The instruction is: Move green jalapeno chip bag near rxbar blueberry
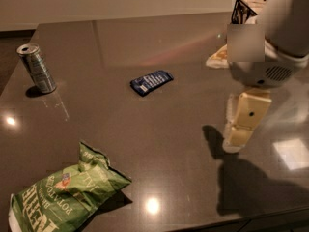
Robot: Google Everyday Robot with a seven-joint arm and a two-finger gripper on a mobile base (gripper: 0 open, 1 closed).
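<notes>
The green jalapeno chip bag lies crinkled at the table's front left corner, light green with white lettering and a small red-orange emblem. The rxbar blueberry, a small flat dark-blue wrapper with white text, lies near the table's middle, well apart from the bag. My gripper hangs above the table at the right, pointing down, far from both the bag and the bar. It holds nothing that I can see.
A silver can stands upright at the far left. A black wire basket with items stands at the back right, with part of my gripper showing near it. The dark table ends close to the frame's bottom.
</notes>
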